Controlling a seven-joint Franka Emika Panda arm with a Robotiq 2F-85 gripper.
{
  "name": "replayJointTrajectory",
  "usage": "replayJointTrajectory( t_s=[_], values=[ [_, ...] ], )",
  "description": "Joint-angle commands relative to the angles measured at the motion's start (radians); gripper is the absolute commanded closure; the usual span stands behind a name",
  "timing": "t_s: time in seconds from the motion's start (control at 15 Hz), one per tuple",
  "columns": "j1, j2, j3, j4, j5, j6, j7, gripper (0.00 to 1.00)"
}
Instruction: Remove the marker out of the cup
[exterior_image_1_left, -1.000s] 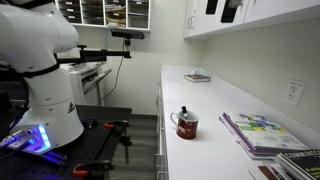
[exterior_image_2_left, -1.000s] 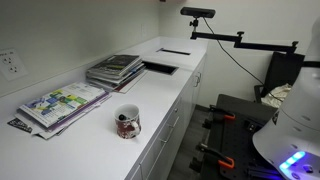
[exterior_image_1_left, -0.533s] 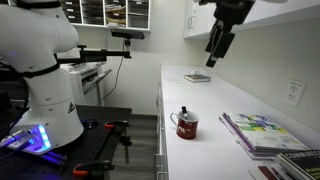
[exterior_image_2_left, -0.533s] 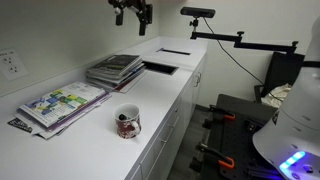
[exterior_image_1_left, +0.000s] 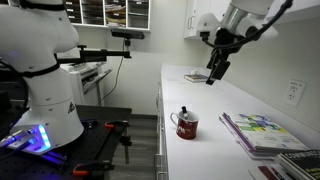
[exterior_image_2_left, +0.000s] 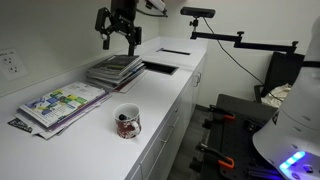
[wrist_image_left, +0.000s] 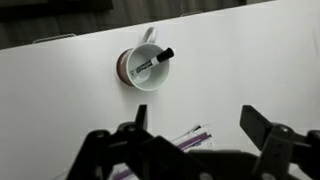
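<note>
Gripper (exterior_image_2_left: 118, 45) hangs high over the counter (exterior_image_1_left: 200, 150), well apart from the cup (exterior_image_2_left: 127, 122), with its fingers spread wide and empty; the wrist view shows the gap plainly (wrist_image_left: 197, 128). The marker (wrist_image_left: 155, 62) sits in the cup (wrist_image_left: 140, 68), leaning, its upper end resting across the rim a little to one side of the handle. In an exterior view that end stands just proud of the rim (exterior_image_1_left: 183, 110).

Risks as you descend:
- The marker is thin and tilted, so a finger coming straight down may hit the rim and shove or tip the cup.
- If you close off-axis, you may pinch the rim with the marker and lift both, or roll the marker deeper inside.
- A grip on the very tip will likely slip.
- The cup is not yet centred under the fingers in the wrist view, so line up before dropping.
- Magazines (exterior_image_2_left: 65, 103) lie near the cup; watch a wide finger there.

Against the earlier frames: a second ago the gripper barely showed in either exterior view. Half a second ago it was at the top edge. Now it is lower and further in. Cup and marker are unmoved.
</note>
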Motion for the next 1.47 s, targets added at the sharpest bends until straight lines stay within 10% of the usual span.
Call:
replayJointTrajectory(
  t_s=[0.0, 0.4, 1.4],
  values=[
    [-0.006, 0.025, 0.028, -0.014, -0.003, 0.023, 0.071, 0.00],
    [0.012, 0.142, 0.058, -0.026, -0.014, -0.013, 0.349, 0.00],
    [0.025, 0.246, 0.086, -0.028, 0.045, 0.093, 0.386, 0.00]
  ],
)
